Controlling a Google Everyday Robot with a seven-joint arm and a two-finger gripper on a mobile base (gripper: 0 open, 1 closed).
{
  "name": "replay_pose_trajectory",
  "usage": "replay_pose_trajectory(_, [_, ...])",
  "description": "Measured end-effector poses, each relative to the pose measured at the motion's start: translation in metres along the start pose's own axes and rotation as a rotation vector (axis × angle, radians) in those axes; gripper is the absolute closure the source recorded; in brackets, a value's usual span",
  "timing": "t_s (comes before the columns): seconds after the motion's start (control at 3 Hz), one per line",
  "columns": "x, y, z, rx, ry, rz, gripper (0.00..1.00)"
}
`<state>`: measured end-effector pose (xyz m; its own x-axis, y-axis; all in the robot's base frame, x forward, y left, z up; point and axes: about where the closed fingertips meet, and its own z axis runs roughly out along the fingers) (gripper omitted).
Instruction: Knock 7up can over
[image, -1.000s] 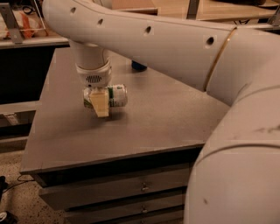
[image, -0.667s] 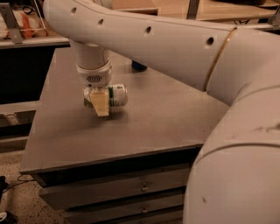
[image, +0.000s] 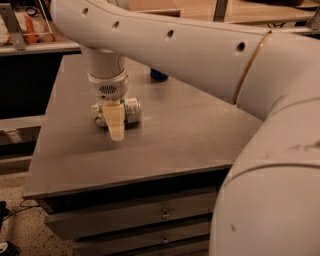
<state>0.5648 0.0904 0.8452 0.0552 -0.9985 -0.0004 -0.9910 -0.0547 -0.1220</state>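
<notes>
The 7up can (image: 131, 111) is white with a silver end and lies on its side on the grey table top (image: 175, 135), left of the middle. My gripper (image: 114, 122) hangs straight down from the white arm, right at the can and in front of its middle, and hides part of it. The can's ends show on either side of the gripper.
A blue can (image: 159, 75) stands at the back of the table, mostly hidden behind my arm. The table's front edge (image: 125, 177) has drawers (image: 150, 215) below it. A shelf with orange items (image: 30, 30) stands at the back left. My big white arm fills the top and right.
</notes>
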Motion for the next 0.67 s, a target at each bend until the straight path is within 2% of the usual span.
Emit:
replay_pose_trajectory(0.33, [0.0002,0.0002,-0.0003,0.001,-0.001,0.002,0.0])
replay_pose_trajectory(0.67, [0.005,-0.0007,-0.0026,0.015,-0.026,0.03,0.0])
